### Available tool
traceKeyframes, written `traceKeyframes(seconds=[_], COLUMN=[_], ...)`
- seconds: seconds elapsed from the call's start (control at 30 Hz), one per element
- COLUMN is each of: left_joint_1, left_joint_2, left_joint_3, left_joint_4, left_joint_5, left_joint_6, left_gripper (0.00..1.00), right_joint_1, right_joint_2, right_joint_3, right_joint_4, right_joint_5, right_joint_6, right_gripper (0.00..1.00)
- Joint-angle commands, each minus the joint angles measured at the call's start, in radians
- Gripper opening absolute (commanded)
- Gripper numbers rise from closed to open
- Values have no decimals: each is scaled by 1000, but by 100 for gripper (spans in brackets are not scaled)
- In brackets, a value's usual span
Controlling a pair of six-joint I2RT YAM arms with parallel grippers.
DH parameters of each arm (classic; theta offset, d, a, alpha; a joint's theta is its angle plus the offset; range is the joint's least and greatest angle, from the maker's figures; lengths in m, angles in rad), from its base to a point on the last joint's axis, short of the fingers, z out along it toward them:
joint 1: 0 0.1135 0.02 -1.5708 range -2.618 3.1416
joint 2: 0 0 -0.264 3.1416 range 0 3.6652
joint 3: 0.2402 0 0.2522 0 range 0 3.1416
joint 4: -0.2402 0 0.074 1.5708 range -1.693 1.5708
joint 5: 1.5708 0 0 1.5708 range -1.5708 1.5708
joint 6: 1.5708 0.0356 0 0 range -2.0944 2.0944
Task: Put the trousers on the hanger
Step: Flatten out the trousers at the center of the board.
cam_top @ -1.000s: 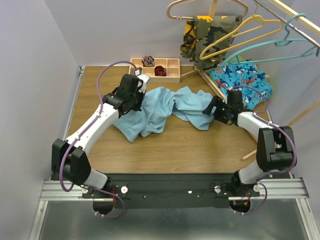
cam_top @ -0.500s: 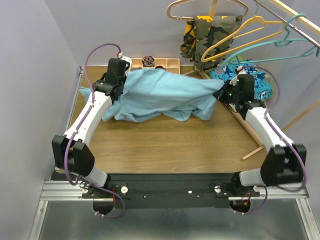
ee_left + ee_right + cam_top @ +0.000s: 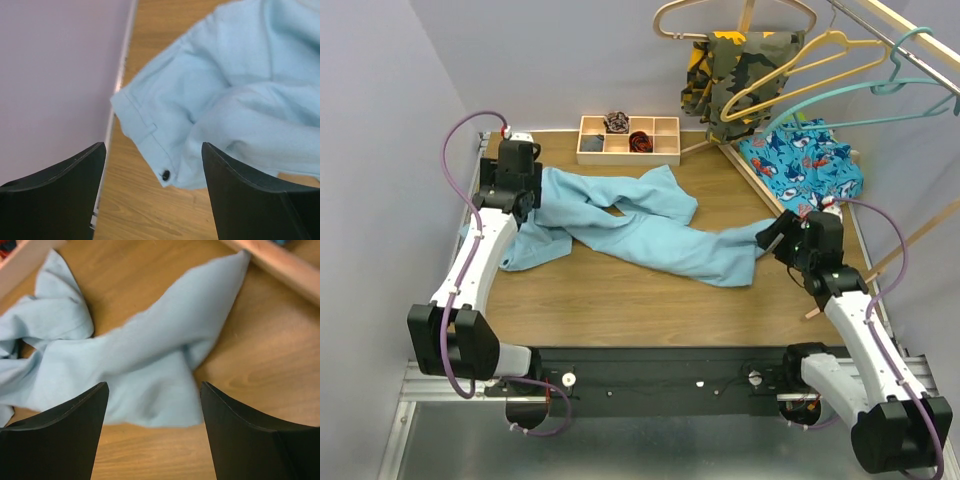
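The light blue trousers [image 3: 620,235] lie rumpled and twisted across the wooden table, waist at the left, legs reaching right. My left gripper [image 3: 515,190] hangs open above the waistband corner with its dark button [image 3: 165,175], nothing between its fingers [image 3: 75,190]. At the leg end [image 3: 150,390] hovers my right gripper [image 3: 775,238], open and empty as well. The teal hanger [image 3: 840,99] hangs on the rail at the top right, well away from both grippers.
A wooden compartment tray [image 3: 628,150] stands at the back of the table. Camouflage garment [image 3: 735,70], yellow hanger [image 3: 800,70] and pale wooden hanger [image 3: 720,10] hang at the rack. Shark-print cloth [image 3: 805,160] lies behind a slanting wooden rack leg [image 3: 280,262]. The wall [image 3: 50,75] is close on the left.
Both grippers had the trousers lifted and stretched between them; both have let go and stand open. The trousers dropped and lie rumpled on the table. The right arm drew back toward me.
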Motion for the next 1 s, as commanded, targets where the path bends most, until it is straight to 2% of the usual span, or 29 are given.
traceKeyframes(seconds=[0.0, 0.13, 0.33, 0.43, 0.47, 0.53, 0.6, 0.73, 0.8, 0.93, 0.97], left_joint_1=[-1, 53, 53, 57, 59, 59, 59, 62, 65, 80, 91], left_joint_2=[-11, 10, -30, -53, -60, -68, -64, -44, -54, -114, -131], left_joint_3=[-85, -85, -52, -59, -61, -64, -52, -32, -33, -114, -136], left_joint_4=[-11, 2, 16, 27, 32, 21, -7, -86, -87, 37, 62], left_joint_5=[143, 302, 543, 751, 885, 985, 997, 911, 928, 980, 983], left_joint_6=[-109, -116, -59, -53, -54, -62, -74, -105, -134, -264, -345], left_gripper=[86, 86, 87, 87, 87, 87, 87, 87, 87, 90, 90], right_joint_1=[-2, -1, -2, -2, -1, -1, -2, -1, -1, -1, -1], right_joint_2=[-21, 60, 158, 217, 244, 264, 286, 327, 346, 387, 392], right_joint_3=[5, 68, 121, 131, 135, 132, 129, 120, 120, 121, 121], right_joint_4=[-55, -55, -53, -55, -55, -59, -58, -59, -61, -63, -63], right_joint_5=[59, 66, 115, 108, 108, 112, 125, 129, 128, 140, 140], right_joint_6=[46, -6, 38, 63, 68, 89, 101, 129, 132, 154, 157], right_gripper=[82, 84, 89, 89, 89, 89, 89, 89, 90, 90, 90])
